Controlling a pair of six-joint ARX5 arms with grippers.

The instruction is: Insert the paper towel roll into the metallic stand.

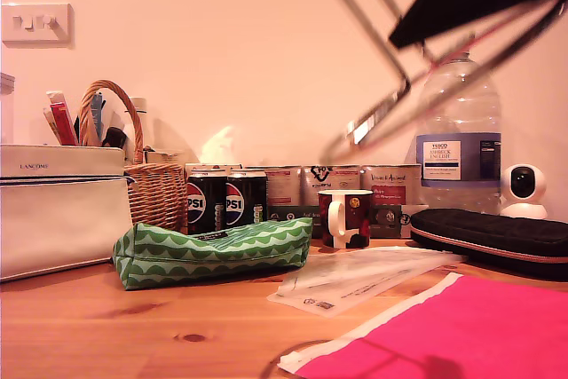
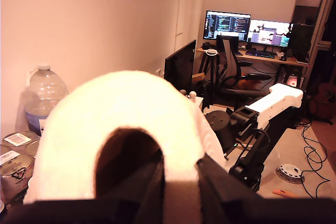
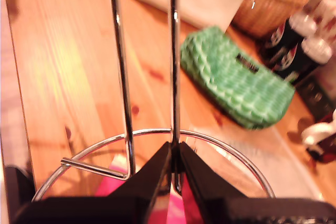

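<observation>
Above the table (image 1: pixel 106 326), metallic stand (image 3: pixel 126 77) tilted, gripped.

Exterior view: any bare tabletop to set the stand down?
Yes: bare wood in front of the green pouch, bordered by the white case toward that view's left and the pink envelope toward its right. Crowded: the back row of cans, mug and wicker basket.
</observation>
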